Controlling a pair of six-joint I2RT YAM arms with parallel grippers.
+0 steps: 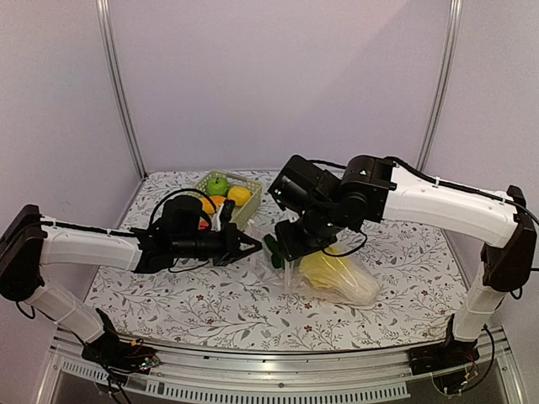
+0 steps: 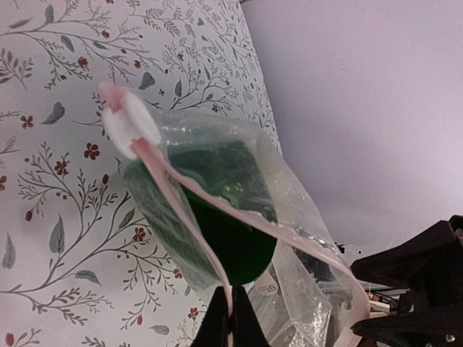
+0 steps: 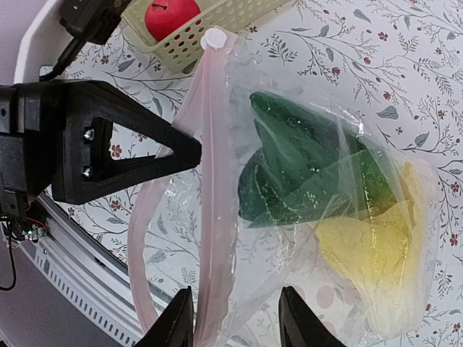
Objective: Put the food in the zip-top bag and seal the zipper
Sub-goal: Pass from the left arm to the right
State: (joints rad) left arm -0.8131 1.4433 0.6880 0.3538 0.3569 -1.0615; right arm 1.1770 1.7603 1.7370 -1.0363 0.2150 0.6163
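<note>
The clear zip-top bag (image 1: 337, 282) lies on the flowered table with the yellow cabbage (image 3: 376, 246) and the dark green vegetable (image 3: 304, 166) inside. Its pink zipper (image 3: 217, 181) runs along the open mouth, with the white slider (image 2: 130, 126) at the far end. My left gripper (image 2: 231, 312) is shut on one side of the zipper strip, near the mouth's left side (image 1: 251, 244). Above the mouth hangs my right gripper (image 3: 237, 322), open; the other zipper strip and some bag film lie between its fingers (image 3: 177, 322). A red fruit (image 3: 171, 16), a green apple (image 1: 217, 185) and a yellow fruit (image 1: 239, 195) sit in the basket.
The pale green lattice basket (image 1: 249, 187) stands at the back, just behind the left gripper, and holds an orange fruit (image 1: 210, 203) too. The two grippers are close together over the bag's mouth. Grey walls and metal posts close in the table.
</note>
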